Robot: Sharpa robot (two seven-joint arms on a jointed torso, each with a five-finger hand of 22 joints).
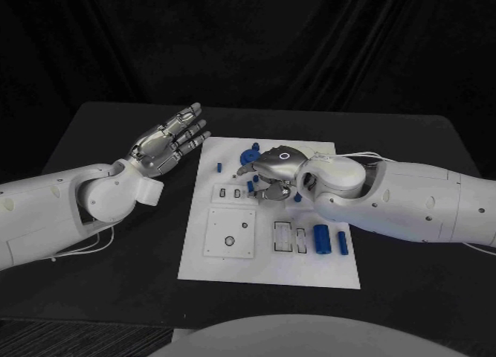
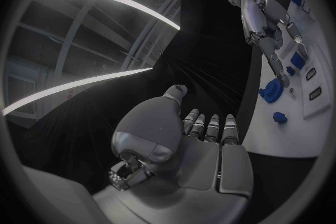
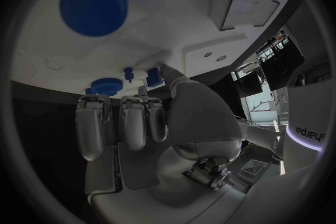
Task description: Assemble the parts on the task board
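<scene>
Head view: the left hand [image 1: 167,141] hovers off the task board's [image 1: 264,264] left edge, fingers spread and holding nothing, while the right hand [image 1: 271,172] hangs over the blue parts [image 1: 249,156] at the board's far middle. Left wrist view: the parts look small, rigid, light and likely slick, best pinched by their sides. Right wrist view: the right fingers [image 3: 133,123] curl inward; whether they hold anything I cannot tell.
</scene>
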